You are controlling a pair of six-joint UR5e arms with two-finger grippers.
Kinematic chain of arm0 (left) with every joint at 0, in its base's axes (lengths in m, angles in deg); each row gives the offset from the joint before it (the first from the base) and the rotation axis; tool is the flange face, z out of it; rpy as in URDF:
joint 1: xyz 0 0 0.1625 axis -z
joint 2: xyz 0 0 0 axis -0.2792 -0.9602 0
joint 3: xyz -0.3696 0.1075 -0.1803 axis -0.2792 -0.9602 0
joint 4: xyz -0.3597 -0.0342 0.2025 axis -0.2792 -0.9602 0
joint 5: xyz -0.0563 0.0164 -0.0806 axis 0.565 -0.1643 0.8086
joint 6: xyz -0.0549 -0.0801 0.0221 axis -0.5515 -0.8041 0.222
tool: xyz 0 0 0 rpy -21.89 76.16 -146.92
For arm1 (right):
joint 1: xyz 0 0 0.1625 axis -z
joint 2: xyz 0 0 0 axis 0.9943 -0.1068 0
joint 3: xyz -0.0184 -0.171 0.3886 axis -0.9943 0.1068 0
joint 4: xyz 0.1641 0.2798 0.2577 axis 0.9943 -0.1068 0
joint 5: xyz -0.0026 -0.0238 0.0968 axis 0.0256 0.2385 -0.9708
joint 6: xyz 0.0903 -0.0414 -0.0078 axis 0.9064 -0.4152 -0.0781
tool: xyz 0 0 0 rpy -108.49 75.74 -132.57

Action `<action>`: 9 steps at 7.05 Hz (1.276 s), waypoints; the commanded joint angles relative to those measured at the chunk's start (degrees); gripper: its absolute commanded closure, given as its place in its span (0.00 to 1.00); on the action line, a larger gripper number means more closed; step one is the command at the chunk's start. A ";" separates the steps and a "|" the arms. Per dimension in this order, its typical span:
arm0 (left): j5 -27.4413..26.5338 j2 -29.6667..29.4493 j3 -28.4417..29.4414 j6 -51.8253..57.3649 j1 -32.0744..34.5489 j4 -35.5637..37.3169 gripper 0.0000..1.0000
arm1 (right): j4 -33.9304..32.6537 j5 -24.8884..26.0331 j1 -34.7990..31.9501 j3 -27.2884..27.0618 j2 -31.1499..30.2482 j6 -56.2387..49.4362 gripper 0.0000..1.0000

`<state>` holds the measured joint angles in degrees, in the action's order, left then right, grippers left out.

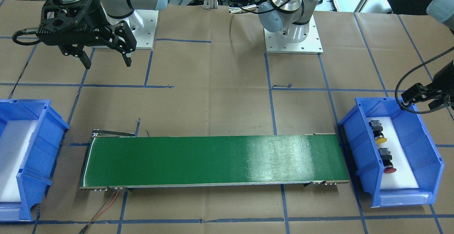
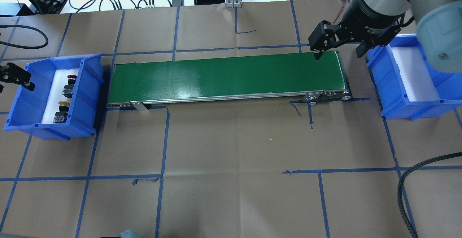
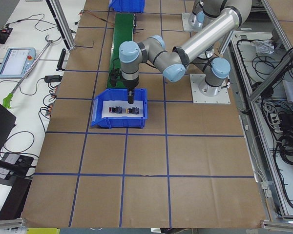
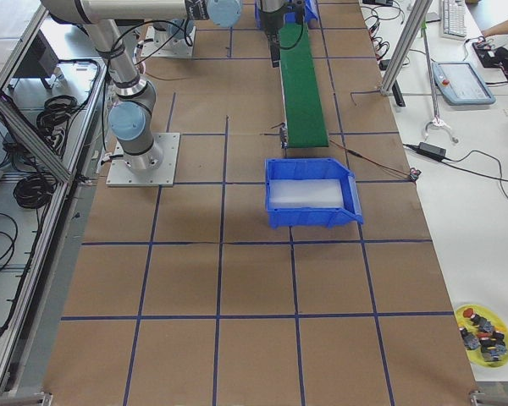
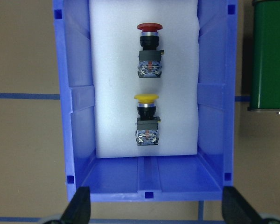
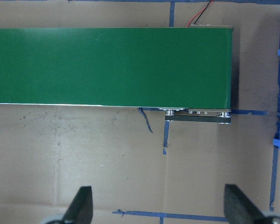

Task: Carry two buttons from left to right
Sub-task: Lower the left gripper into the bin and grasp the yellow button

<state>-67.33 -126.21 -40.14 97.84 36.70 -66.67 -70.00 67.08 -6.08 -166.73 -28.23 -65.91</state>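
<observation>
L gripper (image 5: pixel 156 203) hung open, empty, over near end of L bin (image 5: pixel 214 107). Yellow button (image 5: pixel 146 122) and red button (image 5: pixel 149 56) both lay on their sides on foam (image 5: pixel 116 93) inside, apart, neither picked yet; yellow was nearer the gripper. R gripper (image 1: pixel 107 63) was open too, empty, near belt's (image 1: pixel 212 159) R end by R bin (image 2: pixel 397 101). Best imo: move fwd over yellow, drop straight, pinch across block/collar not the cap, stay clear of bin walls.

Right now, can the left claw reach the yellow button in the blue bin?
Probably yes. The left claw hangs open above the open-topped blue bin, nothing covers the yellow button, and the red button lies apart.
</observation>
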 commanded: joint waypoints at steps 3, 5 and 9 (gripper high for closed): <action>0.11 -3.48 -10.96 -0.18 0.43 16.66 0.00 | 0.07 -0.04 -0.05 -0.12 0.13 -0.02 0.00; 0.37 -4.44 -13.87 -0.18 0.43 19.39 0.00 | 0.16 -0.04 -0.05 -0.04 0.04 -0.02 0.00; 1.34 -9.36 -14.76 -0.18 0.79 25.39 0.00 | 0.16 -0.04 -0.05 -0.13 0.05 -0.02 0.00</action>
<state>-66.33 -134.52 -54.56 97.66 37.38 -42.47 -69.85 67.04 -6.13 -166.93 -28.13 -65.94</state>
